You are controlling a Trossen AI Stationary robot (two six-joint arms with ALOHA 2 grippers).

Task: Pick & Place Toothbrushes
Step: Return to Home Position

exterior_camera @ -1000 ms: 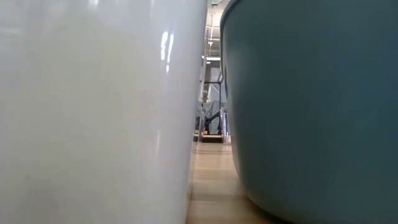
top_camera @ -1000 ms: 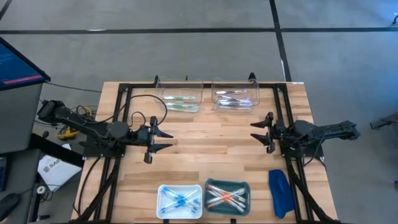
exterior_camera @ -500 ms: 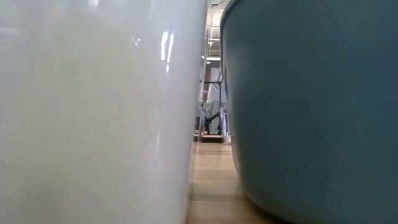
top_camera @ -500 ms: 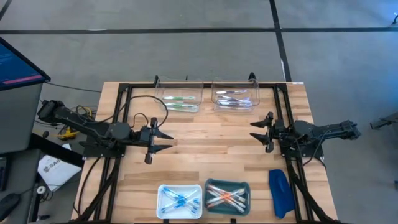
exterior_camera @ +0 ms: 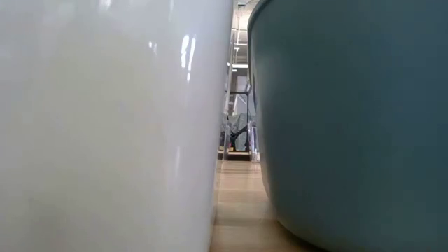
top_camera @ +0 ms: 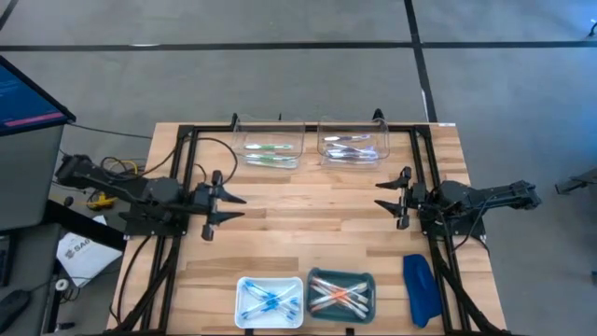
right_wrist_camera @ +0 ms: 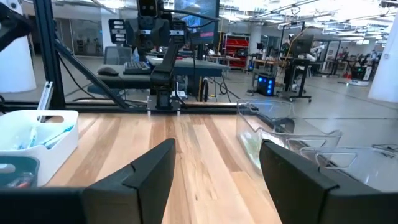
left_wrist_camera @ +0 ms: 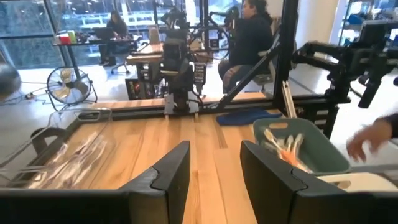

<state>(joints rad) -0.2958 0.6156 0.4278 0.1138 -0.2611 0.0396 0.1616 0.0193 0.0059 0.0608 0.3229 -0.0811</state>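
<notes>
The toothbrushes lie in four bins. Blue ones fill the white bin (top_camera: 270, 301) and orange and white ones the teal bin (top_camera: 340, 293), both at the near edge. Green ones lie in the left clear bin (top_camera: 270, 147) and silvery ones in the right clear bin (top_camera: 353, 145), at the far edge. My left gripper (top_camera: 235, 207) hovers open over the left middle of the table. My right gripper (top_camera: 381, 197) hovers open at the right middle. Both point toward the centre and hold nothing. The left wrist view shows the orange toothbrushes (left_wrist_camera: 287, 148) in the teal bin.
A dark-blue oblong object (top_camera: 420, 287) lies near the right near corner. A black frame (top_camera: 187, 140) borders the table. The white bin wall (exterior_camera: 105, 126) and the teal bin wall (exterior_camera: 350, 119) fill the low view. A person's hand (left_wrist_camera: 373, 140) shows beyond the teal bin.
My left gripper has drawn back toward the table's left edge, still open. My right gripper has kept still.
</notes>
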